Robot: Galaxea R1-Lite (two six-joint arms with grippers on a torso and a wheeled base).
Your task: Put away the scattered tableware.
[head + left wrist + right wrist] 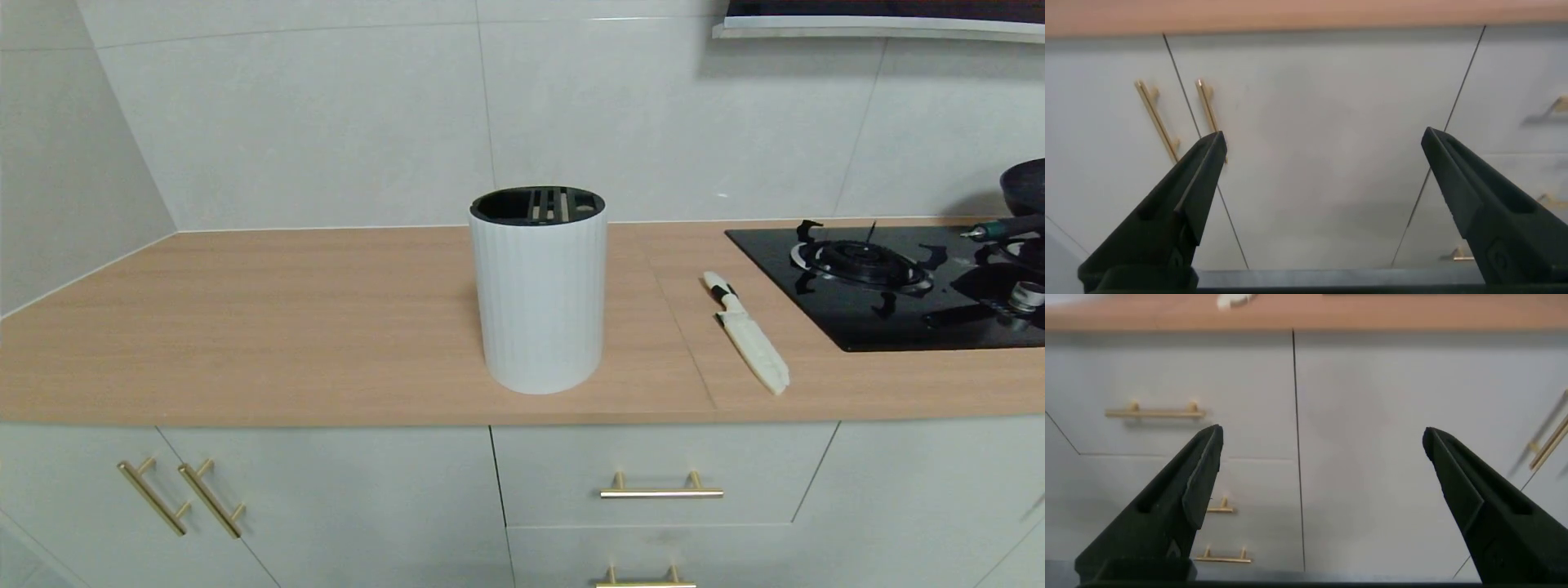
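Left gripper and right gripper both gape wide, holding nothing, down by the cabinet doors. The knife lies flat on the counter between holder and hob. It looks light, stiff, thin and likely slippery, so I'd pinch its far handle end.

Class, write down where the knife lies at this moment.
In the head view the knife lies flat on the wooden counter, on the robot's right. It sits between the white ribbed holder and the black hob, touching neither.
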